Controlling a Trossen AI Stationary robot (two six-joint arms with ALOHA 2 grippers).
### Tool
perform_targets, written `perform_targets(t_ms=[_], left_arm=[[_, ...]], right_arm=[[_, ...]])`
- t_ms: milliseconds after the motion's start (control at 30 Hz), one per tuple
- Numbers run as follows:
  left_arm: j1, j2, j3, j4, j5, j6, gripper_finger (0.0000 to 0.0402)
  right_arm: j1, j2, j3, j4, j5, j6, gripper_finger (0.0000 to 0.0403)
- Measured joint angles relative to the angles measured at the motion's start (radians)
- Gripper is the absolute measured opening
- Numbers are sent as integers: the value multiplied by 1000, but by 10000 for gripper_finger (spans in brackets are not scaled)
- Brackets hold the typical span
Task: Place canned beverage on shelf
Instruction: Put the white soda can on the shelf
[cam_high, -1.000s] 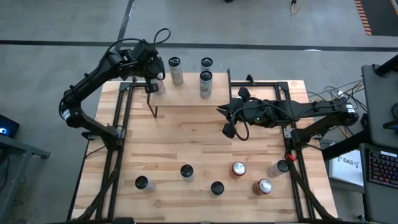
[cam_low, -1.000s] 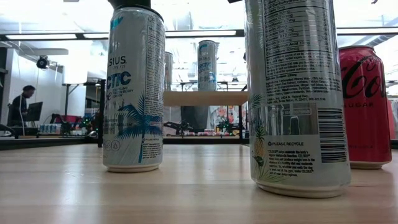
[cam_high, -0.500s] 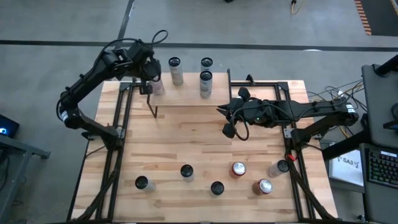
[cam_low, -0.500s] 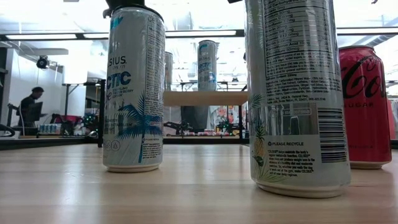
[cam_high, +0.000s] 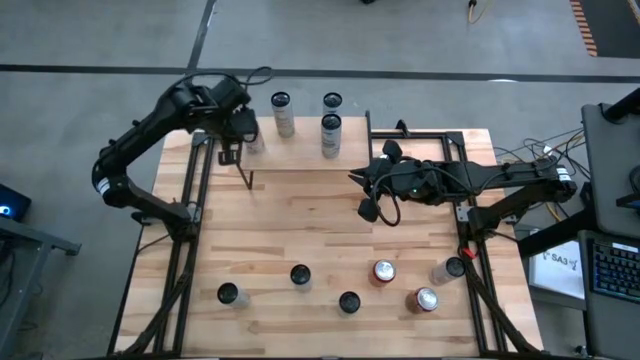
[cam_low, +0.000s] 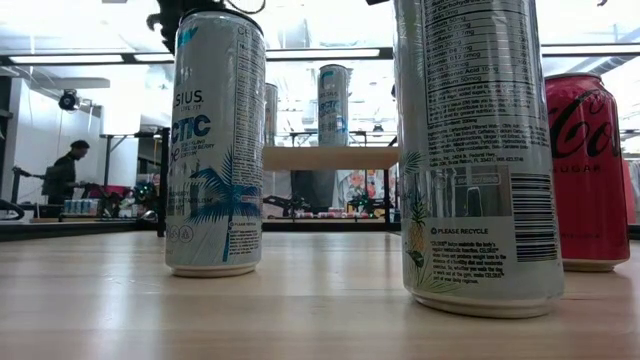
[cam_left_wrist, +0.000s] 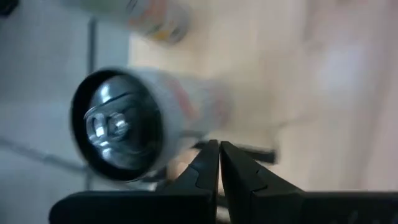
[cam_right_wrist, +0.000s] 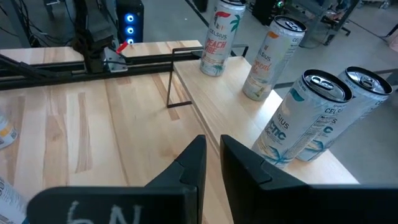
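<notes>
The shelf (cam_high: 300, 152) stands at the table's far edge, and several cans stand upright on its top board (cam_right_wrist: 211, 99). My left gripper (cam_high: 231, 156) hangs shut over the shelf's left end, pointing steeply down beside the leftmost can (cam_high: 254, 140). That can's top (cam_left_wrist: 121, 134) shows blurred next to the shut fingers (cam_left_wrist: 219, 155). My right gripper (cam_high: 355, 178) hovers shut above the table by the shelf's right end, its fingers (cam_right_wrist: 208, 158) pointing toward the table's left with nothing between them. Several more cans (cam_high: 300, 275) stand on the table near its front edge.
Near the front edge stand dark-topped cans (cam_high: 228, 294) (cam_high: 348, 301), a red can (cam_high: 383, 271) and silver ones (cam_high: 426, 299) (cam_high: 452, 268). The low view is filled by two tall cans (cam_low: 215, 140) (cam_low: 480, 150) and a red cola can (cam_low: 590, 170). A person (cam_low: 65, 175) moves in the room behind.
My left gripper has drawn a little toward the table's left and near edges, away from the leftmost shelf can, and has changed its tilt a little. It has stayed shut. The cans have not moved. The person in the background has walked to the right.
</notes>
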Motion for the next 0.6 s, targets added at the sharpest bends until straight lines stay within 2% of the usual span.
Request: perform_targets(t_ms=[100, 600], left_arm=[[14, 1, -26, 28, -64, 13, 0], [111, -1, -24, 93, -77, -46, 0]], right_arm=[[0, 0, 0, 0, 0, 0, 38], [0, 0, -6, -3, 0, -2, 38]])
